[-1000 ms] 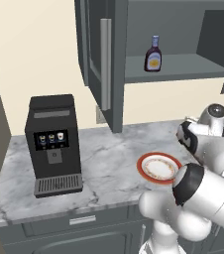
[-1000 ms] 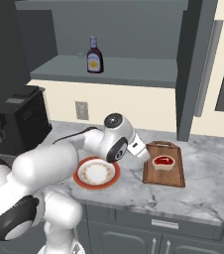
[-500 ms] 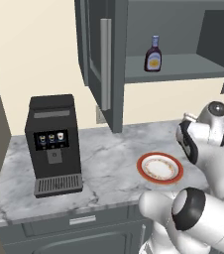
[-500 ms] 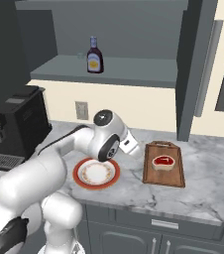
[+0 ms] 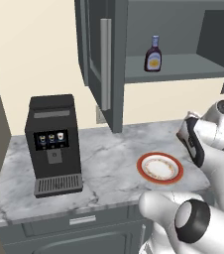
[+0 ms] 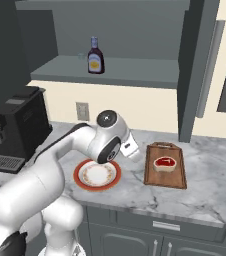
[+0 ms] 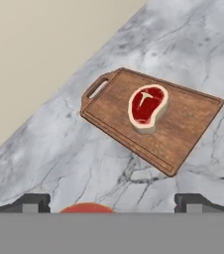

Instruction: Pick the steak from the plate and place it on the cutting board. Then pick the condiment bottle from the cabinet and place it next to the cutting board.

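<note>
With the steak [image 6: 164, 163] on the cutting board [image 6: 165, 172] and my claw [image 7: 112, 201] spread and empty, I judge the condiment bottle [image 6: 95, 56] light, rigid, slick, best pinched across its labelled body.

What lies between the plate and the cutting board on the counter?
Nothing lies there: in the right base view, only bare marble counter separates the plate from the board. The hand view shows the same bare stretch.

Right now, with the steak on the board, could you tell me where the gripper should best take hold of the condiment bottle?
Probably around the wide body of the condiment bottle, at its label, coming in level from the open front of the cabinet. It stands upright on the shelf with free space on both sides, and its narrow neck offers less to hold.
</note>
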Robot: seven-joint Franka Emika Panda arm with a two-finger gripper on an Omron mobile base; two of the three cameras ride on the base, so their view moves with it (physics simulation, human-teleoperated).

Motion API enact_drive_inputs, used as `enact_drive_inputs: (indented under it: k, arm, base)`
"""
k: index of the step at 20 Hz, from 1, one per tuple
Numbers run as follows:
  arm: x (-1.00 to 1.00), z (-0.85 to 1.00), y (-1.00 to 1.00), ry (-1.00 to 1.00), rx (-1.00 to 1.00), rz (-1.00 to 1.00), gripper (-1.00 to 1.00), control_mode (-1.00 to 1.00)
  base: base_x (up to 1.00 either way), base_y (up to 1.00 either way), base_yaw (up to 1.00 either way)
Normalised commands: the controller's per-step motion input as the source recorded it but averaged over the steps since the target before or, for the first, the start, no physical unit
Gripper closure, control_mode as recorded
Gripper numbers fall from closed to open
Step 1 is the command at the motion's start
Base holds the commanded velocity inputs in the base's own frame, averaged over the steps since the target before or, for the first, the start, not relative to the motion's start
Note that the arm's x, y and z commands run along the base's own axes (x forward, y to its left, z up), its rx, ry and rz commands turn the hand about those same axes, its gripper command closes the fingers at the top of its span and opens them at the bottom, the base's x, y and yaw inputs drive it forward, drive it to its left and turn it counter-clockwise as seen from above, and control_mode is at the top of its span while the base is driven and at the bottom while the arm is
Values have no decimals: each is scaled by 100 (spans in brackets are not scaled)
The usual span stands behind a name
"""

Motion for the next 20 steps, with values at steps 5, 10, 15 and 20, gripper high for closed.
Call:
enact_drive_inputs:
  k: [5,10,15,20]
  arm:
    - [-26,19,15,-6,17,-16,-100,-100]
    - [-27,13,32,-8,21,-25,-100,-100]
    - [-32,3,24,-8,29,-26,-100,-100]
    - [-16,0,18,-7,32,-22,-100,-100]
  base:
    - [0,0,0]
    - [0,0,0]
    - [0,0,0]
    - [0,0,0]
